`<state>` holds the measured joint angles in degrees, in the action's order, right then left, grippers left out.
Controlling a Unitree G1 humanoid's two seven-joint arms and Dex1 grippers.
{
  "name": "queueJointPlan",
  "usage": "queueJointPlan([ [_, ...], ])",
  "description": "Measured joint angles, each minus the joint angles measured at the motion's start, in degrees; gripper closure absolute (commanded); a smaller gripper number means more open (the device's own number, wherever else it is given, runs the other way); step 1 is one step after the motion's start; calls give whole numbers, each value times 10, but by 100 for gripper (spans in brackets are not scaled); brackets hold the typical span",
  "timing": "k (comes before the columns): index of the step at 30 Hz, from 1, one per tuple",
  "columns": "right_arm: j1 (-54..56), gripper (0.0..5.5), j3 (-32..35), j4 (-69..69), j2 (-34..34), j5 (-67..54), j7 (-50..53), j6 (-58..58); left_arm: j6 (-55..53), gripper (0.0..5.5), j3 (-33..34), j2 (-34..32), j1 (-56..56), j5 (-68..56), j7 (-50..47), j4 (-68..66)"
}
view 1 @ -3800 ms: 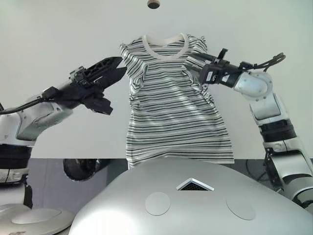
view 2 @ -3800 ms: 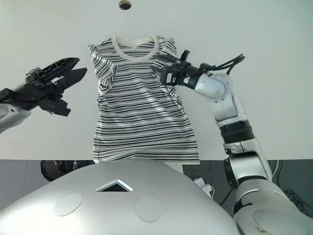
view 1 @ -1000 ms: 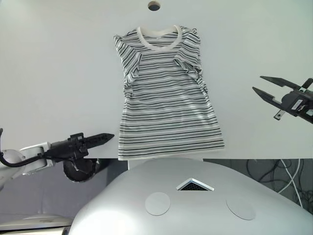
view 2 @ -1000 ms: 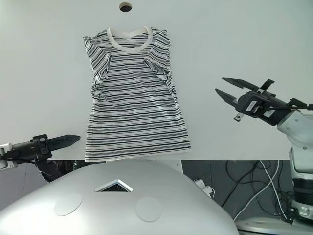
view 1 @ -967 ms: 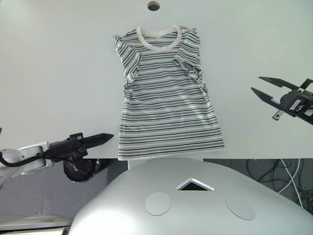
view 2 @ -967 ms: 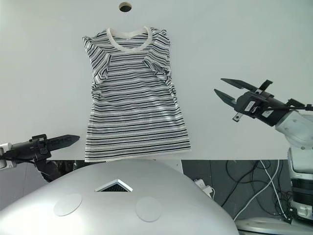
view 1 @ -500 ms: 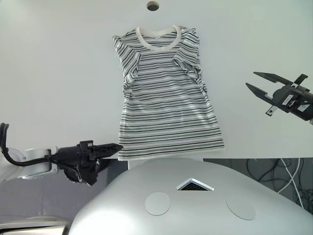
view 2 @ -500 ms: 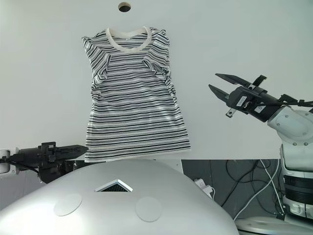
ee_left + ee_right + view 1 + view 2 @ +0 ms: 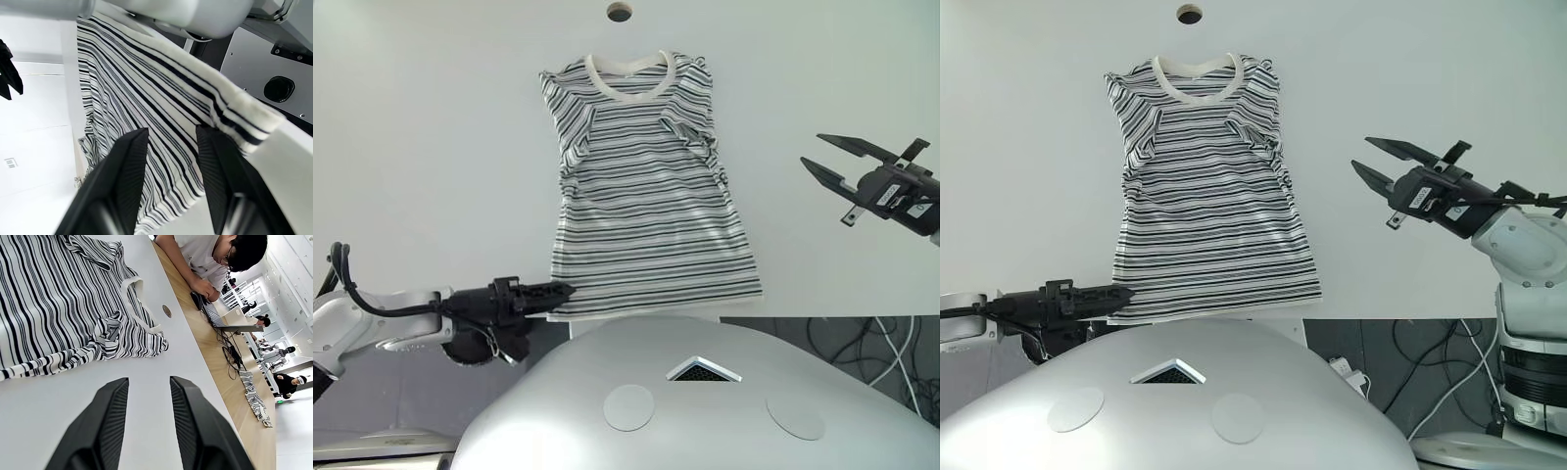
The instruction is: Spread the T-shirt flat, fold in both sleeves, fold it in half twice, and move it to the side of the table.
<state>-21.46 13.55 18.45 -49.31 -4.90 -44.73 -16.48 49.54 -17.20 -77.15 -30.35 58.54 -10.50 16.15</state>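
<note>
Softly draped, the T-shirt (image 9: 651,186) lies flat on the table (image 9: 431,147), its hem corner just ahead of the left gripper (image 9: 566,289), jaws parted; the right gripper (image 9: 812,150), also spread, hangs well aside. Light, floppy cloth, I'd guess: best pinched at corners.

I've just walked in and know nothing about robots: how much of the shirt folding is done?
Partly done, it seems: the T-shirt lies flat on the table with both sleeves tucked in. In hand: the left jaws stand open at the left corner of the hem; the right jaws hang open beside the shirt, holding nothing. Left: both half-folds, then moving it to the table's side.
</note>
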Motion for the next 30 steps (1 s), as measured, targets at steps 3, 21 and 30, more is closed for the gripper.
queueJointPlan([
  [3, 0, 393, 0, -8, 4, 1, 0, -1, -21, 369, 35, -1, -15, -148, 39, -31],
  [21, -150, 393, 116, -87, -87, -139, -236, 254, -535, 369, 162, -15, -303, -1171, 812, -183],
  [30, -166, 393, 125, -70, -69, -137, -243, 267, -769, 369, 235, 114, -275, -1216, 792, -120],
])
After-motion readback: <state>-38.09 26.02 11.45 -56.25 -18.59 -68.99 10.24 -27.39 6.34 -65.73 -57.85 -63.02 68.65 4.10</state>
